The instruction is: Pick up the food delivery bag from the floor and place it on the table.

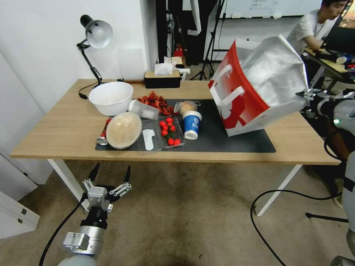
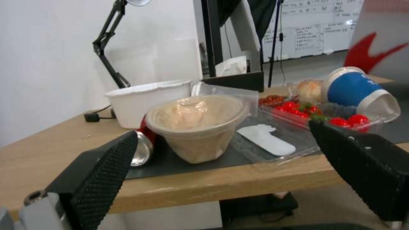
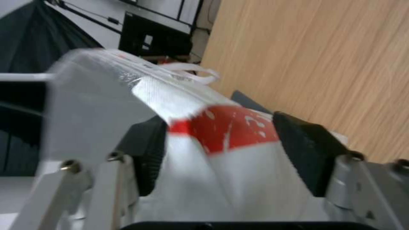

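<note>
The food delivery bag (image 1: 259, 92), white and red with silver foil lining and white strap handles, stands tilted on the right part of the dark grey mat (image 1: 240, 142) on the table (image 1: 55, 129). Its lower corner rests on the mat. My right gripper (image 1: 305, 94) reaches in from the right and is opening at the bag's upper edge. In the right wrist view the bag's paper (image 3: 226, 134) fills the gap between the two black pads of that gripper (image 3: 219, 153). My left gripper (image 1: 112, 168) hangs open below the table's front edge, over the floor, holding nothing.
The mat's left half carries a lidded tan container (image 1: 124, 129), a tray of cherry tomatoes (image 1: 169, 131), a blue paper cup (image 1: 192, 123) and a clear cup. A desk lamp (image 1: 97, 33) and tissue box (image 1: 162, 77) stand behind. A black cable (image 1: 273, 207) lies on the floor.
</note>
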You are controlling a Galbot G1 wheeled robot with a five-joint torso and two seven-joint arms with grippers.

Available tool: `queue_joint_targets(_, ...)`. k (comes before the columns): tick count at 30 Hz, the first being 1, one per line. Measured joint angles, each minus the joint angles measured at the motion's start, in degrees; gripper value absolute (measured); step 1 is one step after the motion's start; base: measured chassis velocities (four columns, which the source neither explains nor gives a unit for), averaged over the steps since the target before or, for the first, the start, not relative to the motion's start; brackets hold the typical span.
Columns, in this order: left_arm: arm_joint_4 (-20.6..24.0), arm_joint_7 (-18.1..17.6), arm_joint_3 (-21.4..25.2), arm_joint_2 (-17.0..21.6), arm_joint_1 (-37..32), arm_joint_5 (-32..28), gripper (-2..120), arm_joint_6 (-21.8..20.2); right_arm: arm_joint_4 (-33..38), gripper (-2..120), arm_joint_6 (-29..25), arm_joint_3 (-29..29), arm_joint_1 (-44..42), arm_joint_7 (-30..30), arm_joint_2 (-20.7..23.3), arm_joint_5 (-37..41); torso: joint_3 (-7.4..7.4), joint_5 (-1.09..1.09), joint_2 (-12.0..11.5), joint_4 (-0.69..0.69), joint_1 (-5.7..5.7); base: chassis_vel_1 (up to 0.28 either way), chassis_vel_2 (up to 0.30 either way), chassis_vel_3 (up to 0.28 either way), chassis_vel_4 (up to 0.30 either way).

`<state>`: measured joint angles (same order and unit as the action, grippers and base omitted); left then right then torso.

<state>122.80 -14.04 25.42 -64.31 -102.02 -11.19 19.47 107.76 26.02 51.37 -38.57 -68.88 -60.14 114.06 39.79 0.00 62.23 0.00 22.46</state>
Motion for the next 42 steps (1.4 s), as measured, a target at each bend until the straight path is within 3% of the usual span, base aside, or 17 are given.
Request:
queue_joint_targets(7,-0.17,-2.82,-0.8,-0.17,0.54,1.14,100,-1.1,2.42,91,0.38,2.55,-2.25,2.81,1.61,0.83,0.0,-0.01,0.0,-0.02,0.0,0.0,0.0,0.0,0.0)
queue_joint_targets(9,-0.23,-3.34,-0.98,-0.08,0.85,1.41,100,-1.33,3.31,100,0.55,2.96,-2.77,8.31,2.23,0.3,0.0,0.01,0.0,0.0,0.0,0.0,0.0,0.0,0.0)
queue_joint_targets(14,-0.23,-3.8,-0.98,-0.09,1.01,1.42,100,-1.58,5.11,100,1.33,3.75,-4.0,14.88,2.64,-0.74,0.0,-0.01,0.0,0.01,0.0,0.0,0.0,0.0,0.0)
queue_joint_targets(17,0.62,-4.43,-0.92,0.27,1.08,1.06,100,-1.8,8.28,100,2.93,5.63,-7.84,23.87,3.5,-2.94,0.0,-0.02,0.0,0.02,0.0,0.0,0.0,0.0,0.0)
queue_joint_targets(18,0.62,-4.43,-0.92,0.27,1.08,1.06,100,-1.8,8.28,100,2.93,5.63,-7.84,23.87,3.5,-2.94,0.0,-0.02,0.0,0.02,0.0,0.0,0.0,0.0,0.0)
queue_joint_targets(22,2.01,-5.06,-1.05,0.77,1.55,-0.59,100,-3.26,12.98,100,5.19,8.44,-18.95,41.11,6.97,-13.99,-0.01,0.02,0.01,-0.03,-0.01,0.0,0.0,0.0,0.0)
queue_joint_targets(24,2.03,-5.12,-1.06,0.8,1.62,-0.77,100,-3.34,13.43,100,5.19,8.72,-20.02,42.8,7.46,-15.94,-0.01,0.0,0.0,-0.03,-0.01,0.0,0.0,0.0,0.0)
queue_joint_targets(26,2.34,-5.26,-1.11,0.84,1.76,-1.34,100,-3.81,16.29,100,4.71,9.92,-26.54,51.27,10.31,-27.0,-0.01,-0.02,0.01,0.0,0.0,0.0,0.0,0.0,0.0)
queue_joint_targets(27,2.34,-5.26,-1.11,0.84,1.76,-1.34,100,-3.81,16.29,100,4.71,9.92,-26.54,51.27,10.31,-27.0,-0.01,-0.02,0.01,0.0,0.0,0.0,0.0,0.0,0.0)
queue_joint_targets(30,3.08,-5.34,-1.3,0.35,1.78,-1.6,100,-4.41,20.23,100,2.68,10.92,-34.4,58.36,12.08,-39.8,-0.01,-0.01,0.01,-0.01,-0.01,0.0,0.0,0.0,0.0)
queue_joint_targets(35,3.79,-5.37,-1.34,-0.38,1.71,-1.65,100,-4.72,24.8,100,0.83,11.37,-40.16,60.23,11.46,-50.18,-0.01,-0.01,0.01,0.01,0.0,0.0,0.0,0.0,0.0)
queue_joint_targets(42,5.31,-5.35,-1.22,-0.94,0.96,-1.47,100,-4.69,31.52,100,-0.69,10.03,-46.72,61.05,5.22,-61.84,-0.01,-0.01,0.01,0.0,-0.01,0.0,0.0,0.0,0.0)
